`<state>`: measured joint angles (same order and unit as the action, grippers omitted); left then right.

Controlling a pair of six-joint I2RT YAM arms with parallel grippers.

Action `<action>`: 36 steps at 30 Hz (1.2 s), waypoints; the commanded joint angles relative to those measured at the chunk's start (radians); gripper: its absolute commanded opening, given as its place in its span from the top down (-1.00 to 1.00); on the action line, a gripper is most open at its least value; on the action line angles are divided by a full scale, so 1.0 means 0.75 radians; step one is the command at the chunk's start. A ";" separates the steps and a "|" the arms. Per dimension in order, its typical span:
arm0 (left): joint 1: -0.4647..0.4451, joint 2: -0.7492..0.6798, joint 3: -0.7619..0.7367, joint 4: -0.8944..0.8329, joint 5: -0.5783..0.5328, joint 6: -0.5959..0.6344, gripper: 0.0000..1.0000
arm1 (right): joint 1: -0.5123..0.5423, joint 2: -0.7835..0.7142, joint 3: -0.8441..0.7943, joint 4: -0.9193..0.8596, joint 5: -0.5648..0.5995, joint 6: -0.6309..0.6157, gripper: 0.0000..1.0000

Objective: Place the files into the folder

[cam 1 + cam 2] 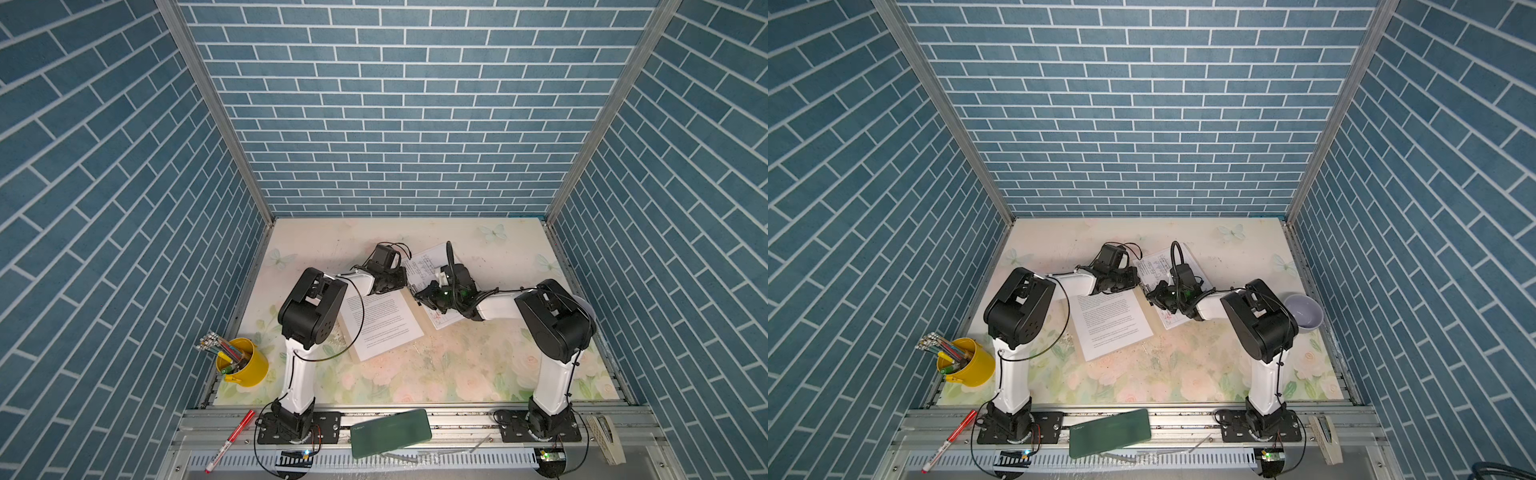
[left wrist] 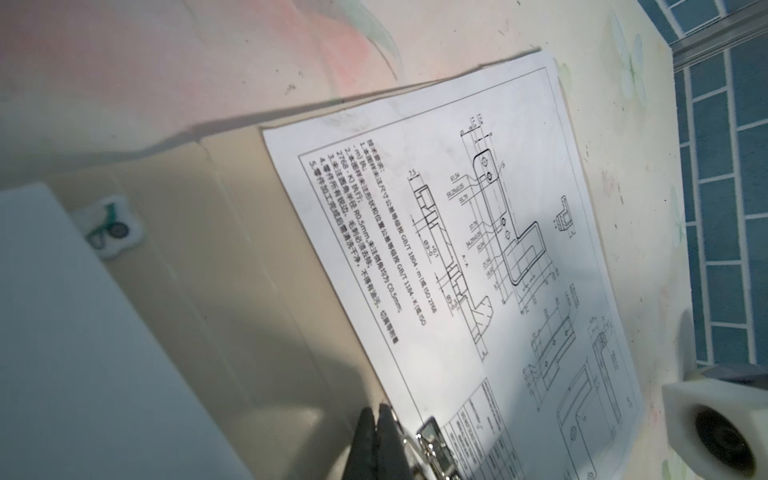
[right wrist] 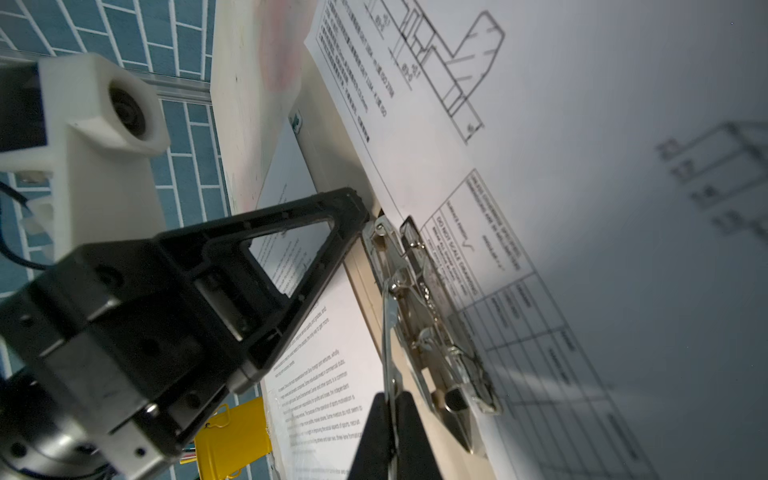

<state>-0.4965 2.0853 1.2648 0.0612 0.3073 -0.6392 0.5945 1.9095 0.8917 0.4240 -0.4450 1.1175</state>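
With the right gripper (image 3: pixel 390 419) clamped on the lever (image 3: pixel 387 340) of the metal clip (image 3: pixel 432 328) and the left gripper (image 2: pixel 376 413) closed, tips down on the folder (image 2: pixel 249 257) just beside it, work the lever slowly so the diagram sheet (image 2: pixel 478 232) lying under the clip beyond both tips does not skew.

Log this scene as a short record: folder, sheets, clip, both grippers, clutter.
folder: tan, lying open
diagram sheet: on the folder's right side in both top views, edge at the metal clip
text sheet: flat on its left side
metal clip: on the spine, thin lever raised
left gripper: shut, tips on the folder beside one end of the clip
right gripper: shut on the clip's lever
clutter: yellow pen cup, green case, red marker, bowl
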 commanded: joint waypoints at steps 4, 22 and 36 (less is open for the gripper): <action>-0.027 0.067 0.020 -0.130 -0.043 0.032 0.98 | -0.063 0.108 -0.088 -0.231 0.056 -0.104 0.85; -0.029 0.068 0.032 -0.082 -0.001 0.008 0.98 | -0.148 0.168 -0.083 -0.308 0.004 -0.244 0.85; -0.027 0.055 0.084 -0.055 0.106 -0.022 0.89 | -0.033 0.047 0.058 -0.370 -0.055 -0.089 0.82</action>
<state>-0.5083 2.1063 1.3033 0.0498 0.3416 -0.6579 0.5373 1.9163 0.9401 0.3115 -0.5526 0.9939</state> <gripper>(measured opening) 0.057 0.091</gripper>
